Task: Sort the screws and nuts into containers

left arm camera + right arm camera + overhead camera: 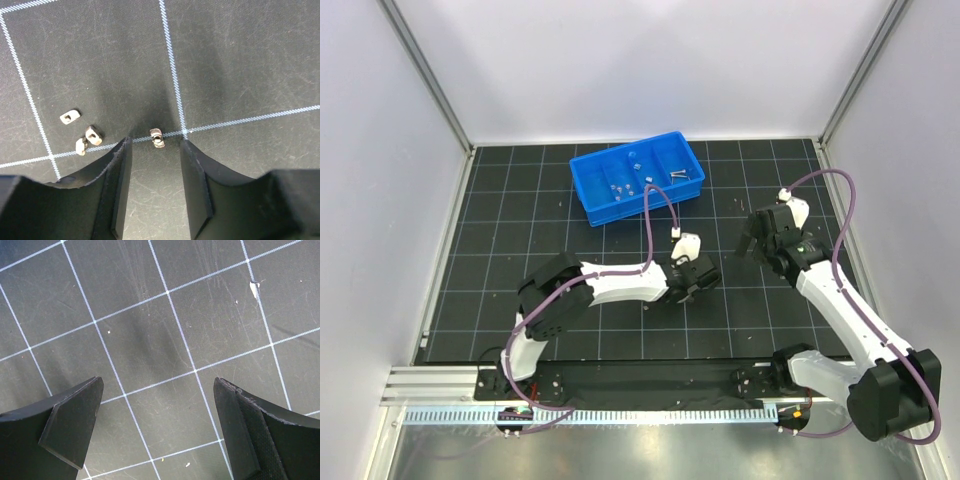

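A small silver nut (156,137) lies on the black grid mat just ahead of the tips of my left gripper (155,150), centred on the gap. The jaws stand partly open and touch nothing. To the left lie three more nuts (93,134), close together. In the top view my left gripper (695,275) is low over the mat's middle. My right gripper (159,390) hangs wide open over bare mat with nothing between its fingers; the top view shows my right gripper (752,245) to the right. The blue tray (640,205) holds nuts (620,187) in a middle section and screws (682,174) in the right one.
White walls and aluminium posts bound the mat on three sides. The left arm's purple cable (655,200) arcs over the tray's front edge. Pale specks (186,464) dot the mat under the right gripper.
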